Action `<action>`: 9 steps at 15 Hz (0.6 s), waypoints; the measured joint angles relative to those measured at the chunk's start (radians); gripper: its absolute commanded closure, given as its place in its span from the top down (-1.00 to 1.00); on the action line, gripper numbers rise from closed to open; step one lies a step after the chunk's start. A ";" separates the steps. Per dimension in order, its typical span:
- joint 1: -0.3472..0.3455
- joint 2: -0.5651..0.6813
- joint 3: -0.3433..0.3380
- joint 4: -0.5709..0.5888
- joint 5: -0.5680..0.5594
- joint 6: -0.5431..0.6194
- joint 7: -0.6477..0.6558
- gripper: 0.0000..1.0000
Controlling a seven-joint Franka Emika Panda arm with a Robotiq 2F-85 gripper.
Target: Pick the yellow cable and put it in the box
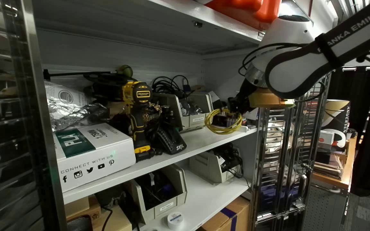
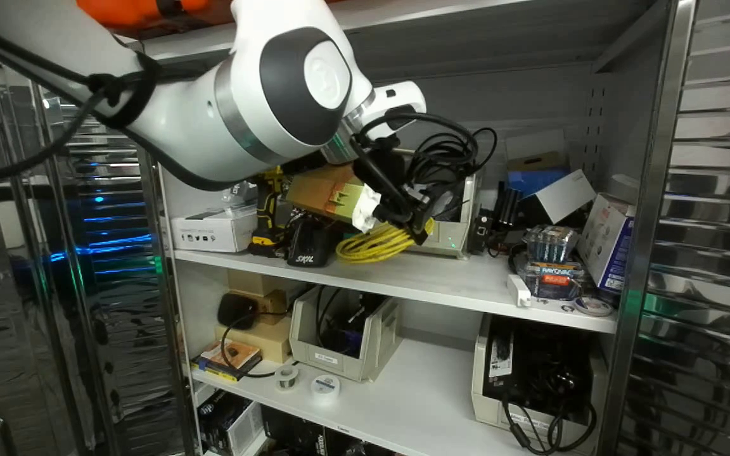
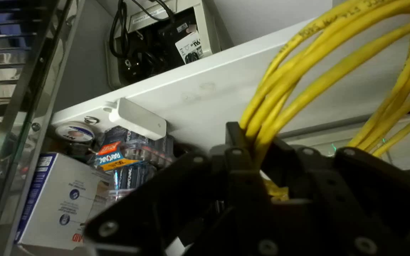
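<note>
The yellow cable [image 1: 224, 131] is a flat coil in the air at the upper shelf, seen in both exterior views [image 2: 371, 248]. My gripper [image 1: 235, 106] is shut on one side of the coil; the rest hangs free. In the wrist view the yellow strands [image 3: 295, 71] run up from between the black fingers [image 3: 256, 140]. A pale grey-white box [image 1: 195, 122] with black cables stands on the same shelf, behind the coil in an exterior view [image 2: 447, 235]. Similar boxes [image 2: 333, 362] stand on the lower shelf; I cannot tell which is meant.
A white printed carton [image 1: 95, 154], a yellow-black drill [image 1: 136, 118] and a Skil charger [image 1: 170, 141] stand on the upper shelf. Battery packs [image 2: 554, 269] sit at its other end. The shelf above [image 1: 185, 12] overhangs the arm. Metal cabinet doors [image 2: 701, 253] flank the opening.
</note>
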 measured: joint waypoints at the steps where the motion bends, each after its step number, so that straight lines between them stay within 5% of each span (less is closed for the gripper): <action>1: -0.003 -0.016 -0.001 -0.015 0.001 0.030 0.001 -0.82; 9: -0.003 0.120 -0.019 0.045 0.103 0.285 0.094 -0.83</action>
